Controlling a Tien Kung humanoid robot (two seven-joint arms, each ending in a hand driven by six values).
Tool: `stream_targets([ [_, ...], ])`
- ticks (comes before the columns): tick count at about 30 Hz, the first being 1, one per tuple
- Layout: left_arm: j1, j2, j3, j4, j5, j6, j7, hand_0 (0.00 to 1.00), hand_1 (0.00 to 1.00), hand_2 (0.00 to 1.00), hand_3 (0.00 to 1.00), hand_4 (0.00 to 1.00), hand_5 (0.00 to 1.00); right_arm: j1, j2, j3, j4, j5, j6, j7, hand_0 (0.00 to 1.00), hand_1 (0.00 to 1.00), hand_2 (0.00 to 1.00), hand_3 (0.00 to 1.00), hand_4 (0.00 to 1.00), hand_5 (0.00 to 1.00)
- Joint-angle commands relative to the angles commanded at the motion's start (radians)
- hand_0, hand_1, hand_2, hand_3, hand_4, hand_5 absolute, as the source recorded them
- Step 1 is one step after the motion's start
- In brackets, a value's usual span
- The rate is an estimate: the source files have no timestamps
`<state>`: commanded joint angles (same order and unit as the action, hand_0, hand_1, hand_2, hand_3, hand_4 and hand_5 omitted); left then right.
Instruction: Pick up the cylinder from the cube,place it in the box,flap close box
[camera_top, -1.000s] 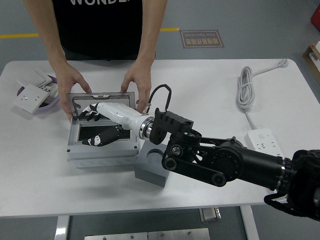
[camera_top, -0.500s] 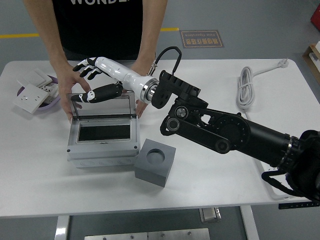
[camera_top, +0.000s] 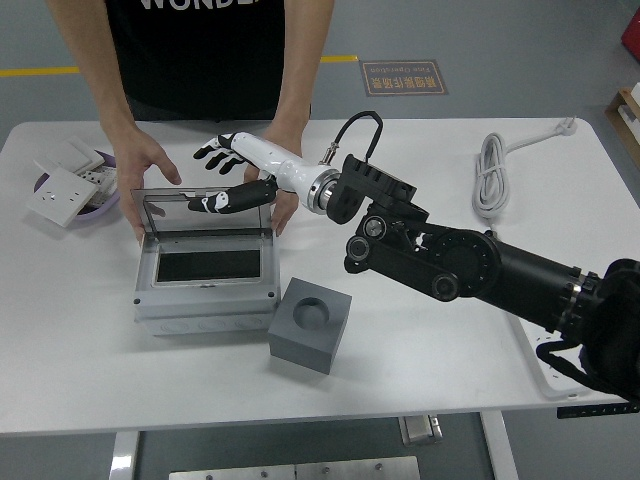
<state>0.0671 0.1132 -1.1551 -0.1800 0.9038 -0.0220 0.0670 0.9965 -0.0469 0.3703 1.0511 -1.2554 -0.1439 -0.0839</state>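
Head view: right hand (camera_top: 228, 172) fingers spread, empty, just behind upright lid (camera_top: 205, 211) of box (camera_top: 205, 272); lid's long axis left-right.

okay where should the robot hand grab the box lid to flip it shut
Take the lid by its free top edge, reaching over from behind and pushing toward the robot. It stands upright, hinged along the back of the box, so that edge swings easiest. The right robot hand hovers there, open.

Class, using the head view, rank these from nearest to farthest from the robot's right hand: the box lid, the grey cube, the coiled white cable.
Measured from the right hand:
1. Box lid, just below the fingers.
2. Grey cube, nearer the table's front edge.
3. Coiled white cable, far right.
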Motion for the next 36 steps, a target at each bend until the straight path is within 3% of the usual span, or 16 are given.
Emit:
stream_targets([
  [15, 0.007, -0.002, -0.01, 0.0, -0.005, 0.002, -0.006, 0.923, 0.852, 0.854, 0.951, 0.002, 0.002, -0.04, -0.106, -0.072, 0.195, -0.022, 0.003, -0.035, 0.822, 0.7, 0.72, 0.772, 0.924, 0.447],
  [25, 0.011, -0.002, -0.016, 0.0, -0.007, 0.004, -0.009, 0.923, 0.852, 0.854, 0.951, 0.002, 0.002, -0.046, -0.146, -0.127, 0.307, -0.019, -0.001, -0.066, 0.816, 0.701, 0.723, 0.773, 0.922, 0.452],
  [31, 0.01, -0.002, -0.02, 0.0, -0.006, 0.005, -0.01, 0.923, 0.852, 0.854, 0.951, 0.002, 0.002, -0.054, -0.148, -0.164, 0.329, -0.005, 0.03, -0.075, 0.812, 0.701, 0.723, 0.772, 0.891, 0.442],
  [32, 0.01, -0.002, -0.021, 0.0, -0.006, 0.006, -0.01, 0.923, 0.852, 0.854, 0.951, 0.002, 0.002, -0.055, -0.149, -0.165, 0.328, -0.003, 0.033, -0.075, 0.812, 0.702, 0.725, 0.772, 0.837, 0.431],
  [36, 0.009, -0.002, -0.024, 0.0, -0.004, 0.006, -0.01, 0.923, 0.852, 0.854, 0.951, 0.002, 0.002, -0.063, -0.161, -0.132, 0.319, -0.005, 0.034, -0.073, 0.812, 0.702, 0.725, 0.772, 0.837, 0.431],
])
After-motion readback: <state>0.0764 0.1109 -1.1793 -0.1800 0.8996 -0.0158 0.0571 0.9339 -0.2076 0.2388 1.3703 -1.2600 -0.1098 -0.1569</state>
